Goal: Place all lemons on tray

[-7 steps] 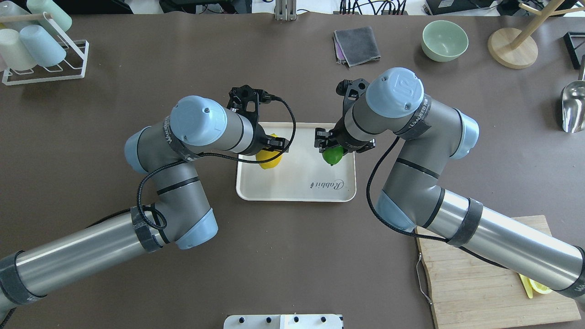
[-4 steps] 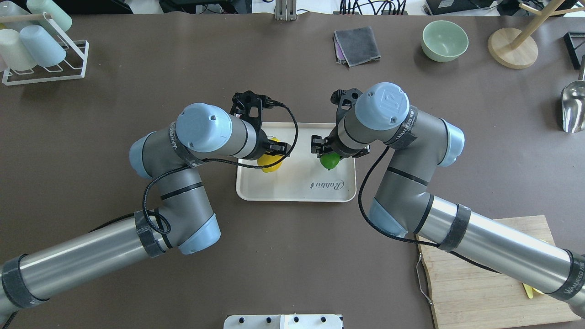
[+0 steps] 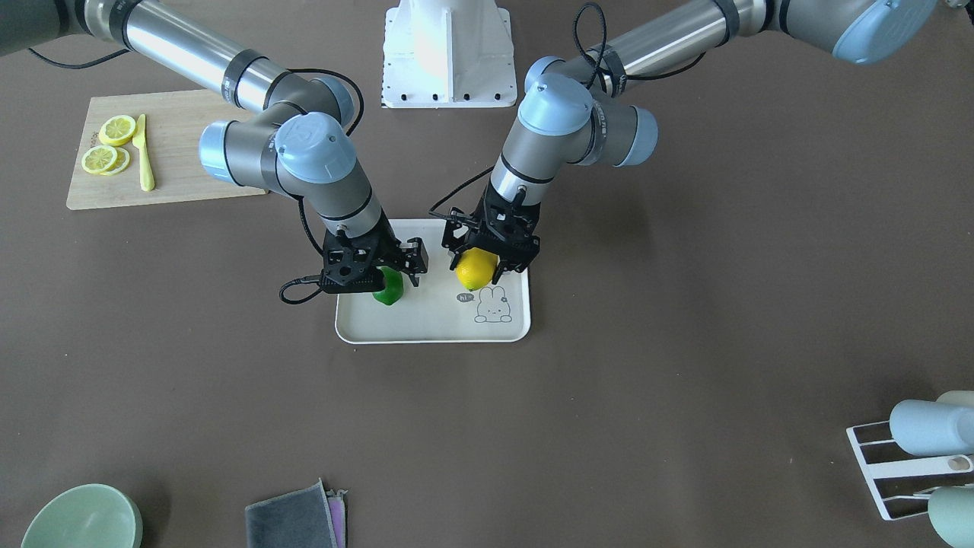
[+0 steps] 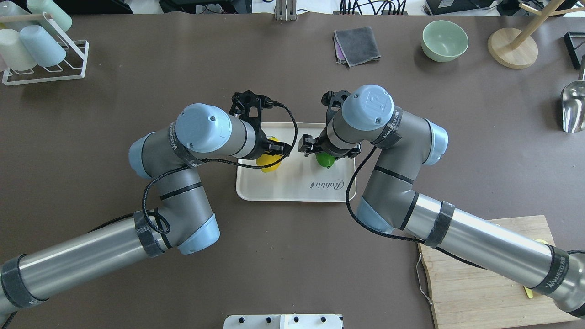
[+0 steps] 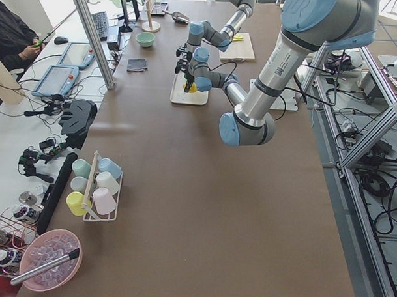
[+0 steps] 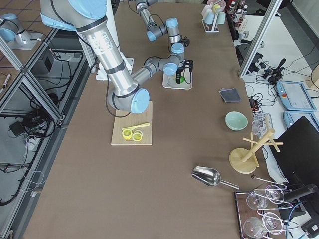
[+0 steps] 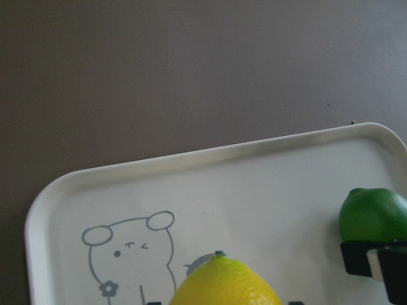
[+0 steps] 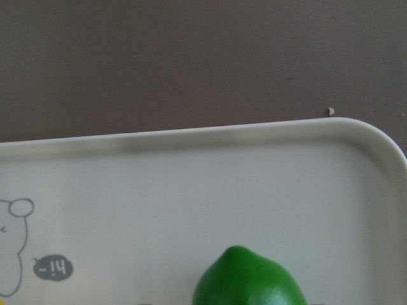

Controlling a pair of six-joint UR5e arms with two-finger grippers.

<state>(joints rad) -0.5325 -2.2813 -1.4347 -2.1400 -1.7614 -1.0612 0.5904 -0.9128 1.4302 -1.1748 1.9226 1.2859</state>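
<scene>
1. Two lemons are over the tray (image 3: 434, 326), each between a gripper's jaws. The tray lies flat on the brown table (image 3: 685, 342).
2. The left gripper (image 3: 481, 262) points down over the half of the tray that bears the bunny drawing (image 3: 494, 304). Its jaws are at the sides of the yellow lemon (image 3: 475, 271).
3. The yellow lemon sits just beside the bunny drawing, on the tray's robot-facing side. Its pointed end sticks out past the fingertips toward the tray floor. Whether it touches that floor cannot be told.
4. The right gripper (image 3: 392, 278) points down over the tray's other half, jaws opening around the green lemon (image 3: 389, 291). In the left wrist view a black finger pad (image 7: 369, 264) is at this fruit's side.
5. The green lemon is low, inside the tray's raised rim and clear of the corners. Bare tray floor shows between it and the yellow lemon.
6. A wooden cutting board (image 3: 190, 137) lies well apart from the tray, off the green lemon's end and toward the robot. It carries lemon slices (image 3: 106, 144) and a yellow knife (image 3: 143, 152).
7. A green bowl (image 4: 444, 40) and a folded grey cloth (image 4: 357, 45) rest well beyond the tray's long edge that faces away from the robot.
</scene>
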